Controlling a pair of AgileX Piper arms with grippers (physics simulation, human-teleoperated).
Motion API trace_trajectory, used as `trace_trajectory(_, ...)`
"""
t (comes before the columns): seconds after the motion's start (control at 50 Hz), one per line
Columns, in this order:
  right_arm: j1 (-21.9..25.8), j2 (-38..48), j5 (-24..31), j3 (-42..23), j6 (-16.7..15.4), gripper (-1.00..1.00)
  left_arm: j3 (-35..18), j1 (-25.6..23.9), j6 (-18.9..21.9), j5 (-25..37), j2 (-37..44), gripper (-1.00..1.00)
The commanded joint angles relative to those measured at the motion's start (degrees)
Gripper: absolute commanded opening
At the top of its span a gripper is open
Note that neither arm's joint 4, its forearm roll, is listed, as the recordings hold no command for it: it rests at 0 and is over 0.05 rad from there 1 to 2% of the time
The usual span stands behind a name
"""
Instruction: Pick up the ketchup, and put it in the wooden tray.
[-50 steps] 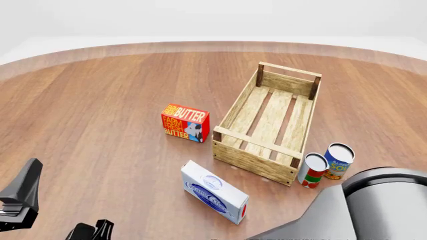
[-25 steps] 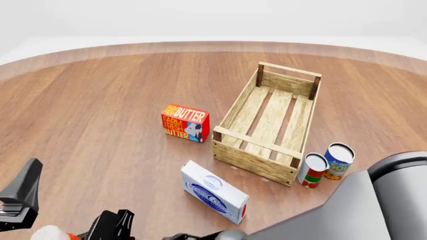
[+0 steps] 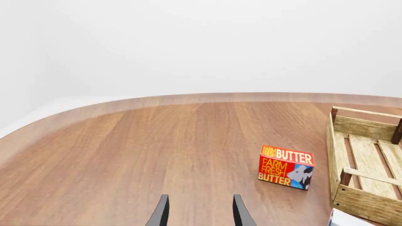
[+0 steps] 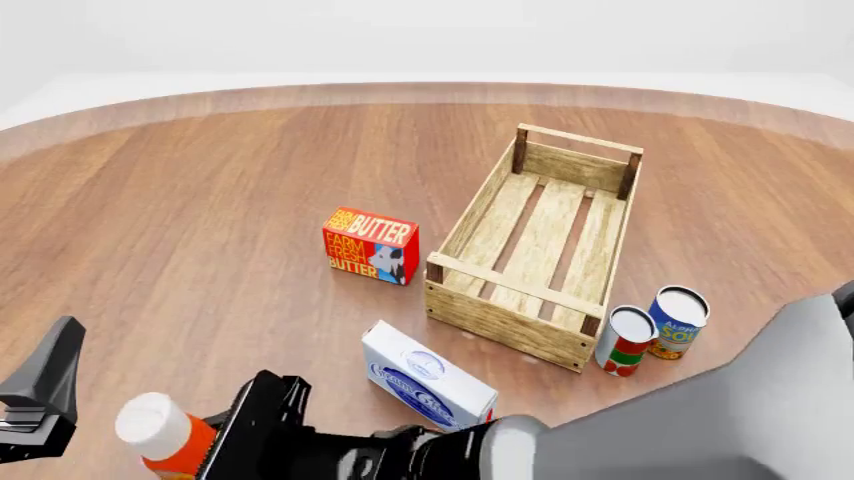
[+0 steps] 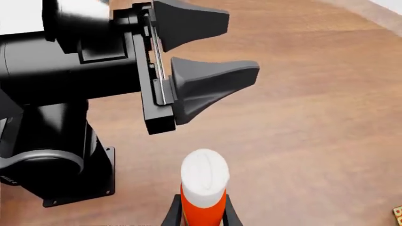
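Right pincer (image 5: 199, 213) grips the ketchup (image 4: 163, 434) between my fingers, so step 1 looks done. Carrying it to the wooden tray (image 4: 511, 321), well ahead and rightward, remains. Left pincer (image 3: 198, 214) idles open.

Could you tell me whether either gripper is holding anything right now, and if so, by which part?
The right gripper holds the ketchup by its orange body just below the white cap. The left gripper is open and holds nothing.

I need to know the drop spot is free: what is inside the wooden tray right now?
Nothing shows inside the wooden tray: only its bare floor slats. The near end board hides a thin strip of floor behind it.
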Motion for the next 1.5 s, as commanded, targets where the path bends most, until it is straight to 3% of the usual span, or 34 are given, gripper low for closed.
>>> trace_trajectory(0.02,-3.29,-5.81,1.85,1.75,-0.72,-1.0,0.0,0.01,0.03,0.0,0.0,1.0)
trace_trajectory(0.38,-9.61,-15.65,6.25,1.31,-1.71,-1.0,0.0,0.01,0.0,0.0,-0.01,1.0)
trace_trajectory(0.7,-21.35,-25.43,12.09,0.96,-3.44,-1.0,0.0,0.0,0.01,0.0,0.0,1.0)
trace_trajectory(1.0,-31.56,-29.9,17.09,-0.91,-3.64,-1.0,0.0,0.0,0.01,0.0,0.0,1.0)
trace_trajectory(1.24,-38.4,-29.12,16.49,0.57,-3.81,-1.0,0.0,-0.01,0.01,0.0,0.0,1.0)
trace_trajectory(1.5,-48.77,-29.23,16.47,2.32,-1.18,-1.0,0.0,0.01,0.01,0.0,0.01,1.0)
